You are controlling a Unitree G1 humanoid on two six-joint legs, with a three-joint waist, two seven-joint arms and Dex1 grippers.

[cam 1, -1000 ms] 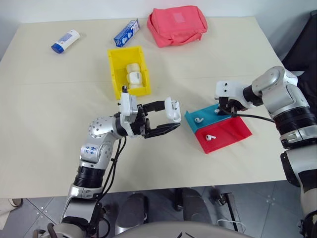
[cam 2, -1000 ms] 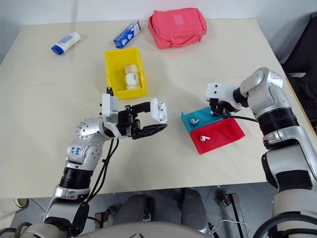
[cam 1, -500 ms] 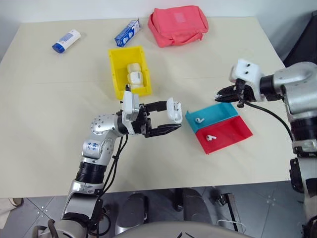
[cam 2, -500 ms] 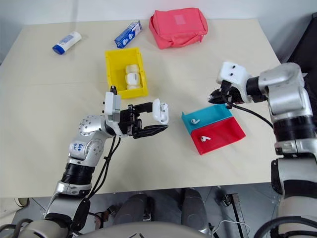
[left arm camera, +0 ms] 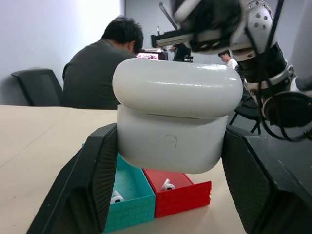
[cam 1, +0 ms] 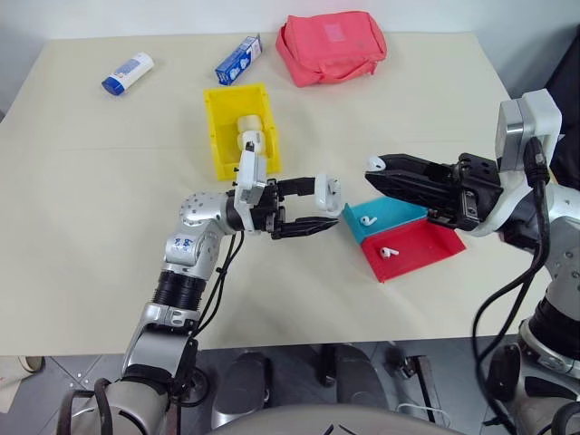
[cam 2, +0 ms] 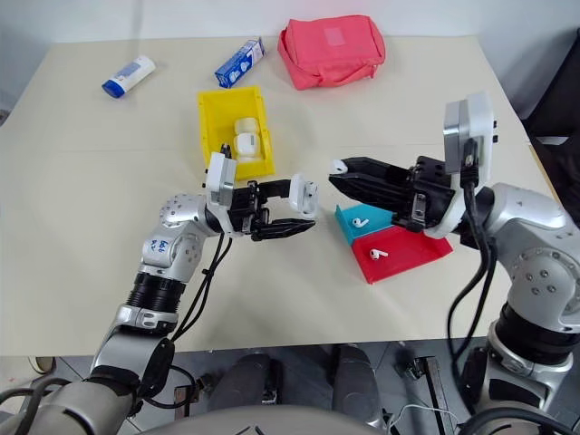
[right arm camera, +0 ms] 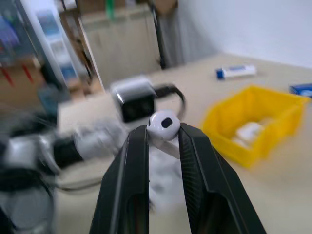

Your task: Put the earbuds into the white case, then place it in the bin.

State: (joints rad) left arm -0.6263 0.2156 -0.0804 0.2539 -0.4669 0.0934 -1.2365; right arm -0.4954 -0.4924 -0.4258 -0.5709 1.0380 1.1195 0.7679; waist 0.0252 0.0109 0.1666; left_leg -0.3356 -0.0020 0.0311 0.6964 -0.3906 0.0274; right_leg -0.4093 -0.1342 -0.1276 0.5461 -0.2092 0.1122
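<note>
My left gripper (cam 1: 327, 205) is shut on the white case (left arm camera: 171, 117), holding it above the table with its lid on top. Facing it from the right, my right gripper (cam 1: 375, 169) is shut on one earbud (right arm camera: 164, 124) at its fingertips, a short gap from the case. Another earbud (cam 1: 366, 219) lies in the teal tray (cam 1: 399, 212) and one more (cam 1: 388, 251) in the red tray (cam 1: 422, 245). Further back, behind my left hand, the yellow bin (cam 1: 214, 136) holds a few white cases.
A red pouch (cam 1: 331, 45), a blue and white carton (cam 1: 238, 59) and a white tube with a blue cap (cam 1: 127, 72) lie along the table's far side. In the left wrist view a seated person (left arm camera: 97, 73) is in the background.
My right gripper rose from the teal tray with an earbud, swung back and turned to point left at the case. My left gripper has hardly moved.
</note>
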